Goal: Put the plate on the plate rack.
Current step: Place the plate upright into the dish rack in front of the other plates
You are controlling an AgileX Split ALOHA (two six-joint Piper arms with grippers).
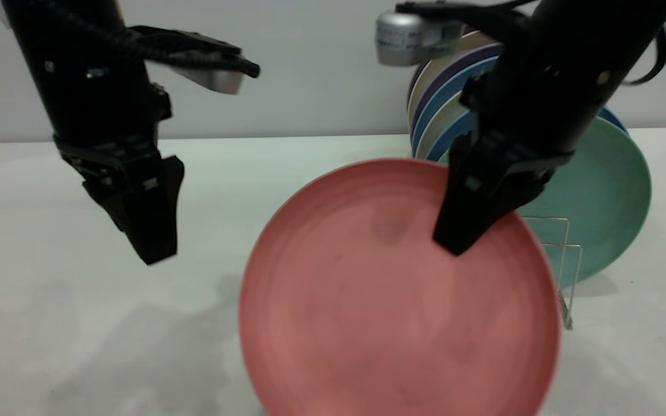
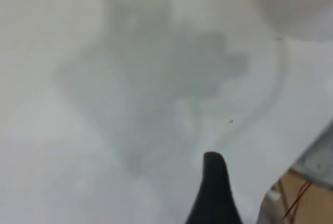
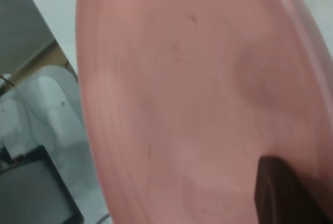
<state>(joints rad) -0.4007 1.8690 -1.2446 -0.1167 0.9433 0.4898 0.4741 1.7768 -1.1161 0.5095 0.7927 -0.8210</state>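
Transport step: right tool point(image 1: 460, 240) grips the round salmon-pink plate point(image 1: 391, 300) upright near the silvery wire plate rack point(image 1: 564, 260); next, slotting it between loops. Left tool point(image 1: 151, 248), state unclear, is in motion over the surface's point(image 1: 50, 242) left side.

Looks down on a pale white table point(image 2: 104, 78), mottled with soft grey shadow just beyond the left gripper point(image 2: 214, 182). Shows only one black fingertip point(image 2: 213, 164), rounded. Catches wood and red wires point(image 2: 297, 199) beside it, past the table's edge.
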